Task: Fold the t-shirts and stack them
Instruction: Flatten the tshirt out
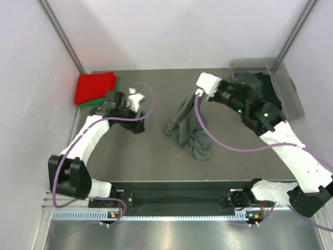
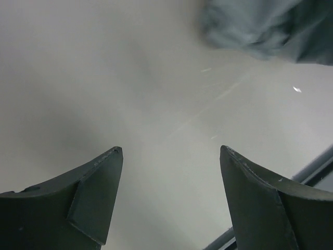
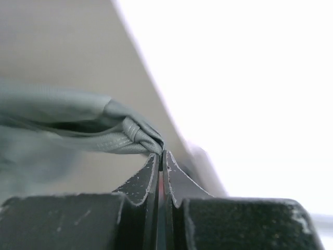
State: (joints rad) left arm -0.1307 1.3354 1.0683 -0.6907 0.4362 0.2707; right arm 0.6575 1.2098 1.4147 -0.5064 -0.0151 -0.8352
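Observation:
The dark grey t-shirt (image 1: 190, 133) hangs bunched from my right gripper (image 1: 195, 98), its lower part resting on the table's middle. In the right wrist view that gripper (image 3: 161, 153) is shut on a folded hem of the grey shirt (image 3: 104, 133). My left gripper (image 1: 138, 126) is open and empty over bare table, left of the grey shirt; its view (image 2: 171, 151) shows the shirt's edge (image 2: 260, 26) at top right. The red t-shirt (image 1: 95, 87) lies folded on the green t-shirt (image 1: 117, 82) at the back left. The black t-shirt (image 1: 268, 86) lies in the tub.
A clear plastic tub (image 1: 292, 101) stands at the back right corner, behind my right arm. White walls close off the left, back and right sides. A black rail (image 1: 177, 195) runs along the near edge between the arm bases.

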